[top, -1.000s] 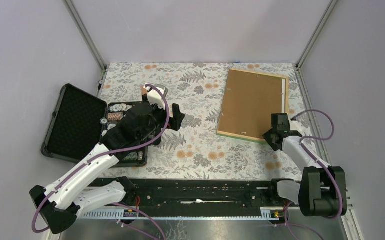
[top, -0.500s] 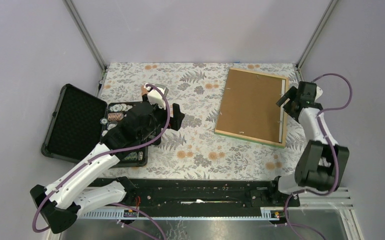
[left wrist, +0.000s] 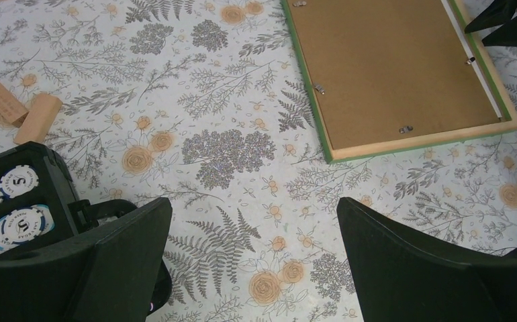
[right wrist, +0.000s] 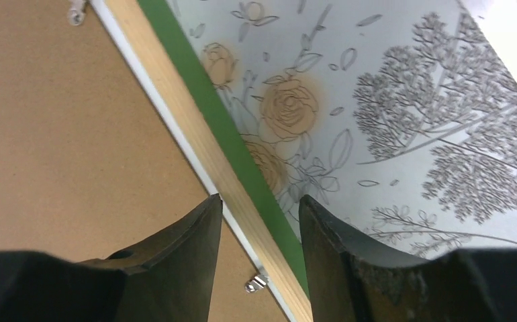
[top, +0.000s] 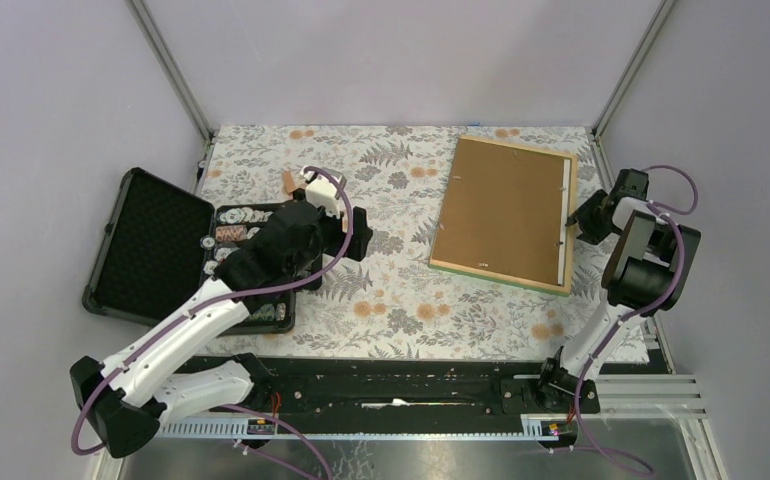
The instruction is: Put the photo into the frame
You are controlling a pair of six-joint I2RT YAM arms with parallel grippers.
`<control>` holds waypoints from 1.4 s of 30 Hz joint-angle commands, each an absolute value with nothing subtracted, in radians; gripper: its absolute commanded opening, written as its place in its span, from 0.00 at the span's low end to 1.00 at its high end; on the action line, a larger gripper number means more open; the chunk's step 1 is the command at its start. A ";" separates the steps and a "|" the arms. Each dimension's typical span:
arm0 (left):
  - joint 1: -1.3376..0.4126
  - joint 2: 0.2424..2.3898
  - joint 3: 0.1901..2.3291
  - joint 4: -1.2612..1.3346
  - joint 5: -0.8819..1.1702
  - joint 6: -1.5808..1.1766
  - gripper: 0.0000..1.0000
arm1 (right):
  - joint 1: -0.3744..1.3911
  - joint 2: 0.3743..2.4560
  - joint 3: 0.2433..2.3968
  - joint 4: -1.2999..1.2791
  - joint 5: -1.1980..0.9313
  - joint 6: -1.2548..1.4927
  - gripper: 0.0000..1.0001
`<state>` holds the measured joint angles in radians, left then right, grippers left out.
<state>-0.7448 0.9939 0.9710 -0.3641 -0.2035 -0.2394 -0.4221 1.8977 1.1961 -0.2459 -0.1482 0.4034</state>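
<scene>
Well left of the frame [left wrist: 417, 142], the left hand [left wrist: 252, 204] is spread wide open and empty above the flowered table [top: 391, 300], with the black chip case [top: 151, 250] further left. The frame is laid face down, its brown backing board [left wrist: 390, 67] uppermost, and a white strip [top: 562, 250] is shown inside its right rail. Over that rail the right hand [right wrist: 259, 199] is poised, its 2 fingers [right wrist: 182, 255] partly apart, the rail seen between them, nothing gripped.
</scene>
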 commanded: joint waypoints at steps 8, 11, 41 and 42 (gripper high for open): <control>-0.745 1.062 0.971 -0.325 -0.216 -0.233 0.99 | -0.382 1.863 1.112 -0.167 -0.316 0.347 0.32; -0.745 1.080 0.974 -0.325 -0.202 -0.248 0.99 | -0.342 1.824 1.055 -0.169 -0.326 0.330 0.27; -0.369 1.600 1.285 -0.262 0.440 -0.632 0.99 | 0.069 1.533 0.798 -0.278 -0.275 0.119 0.00; -0.356 1.624 1.292 -0.261 0.458 -0.640 0.99 | 0.071 1.523 0.792 -0.283 -0.279 0.118 0.00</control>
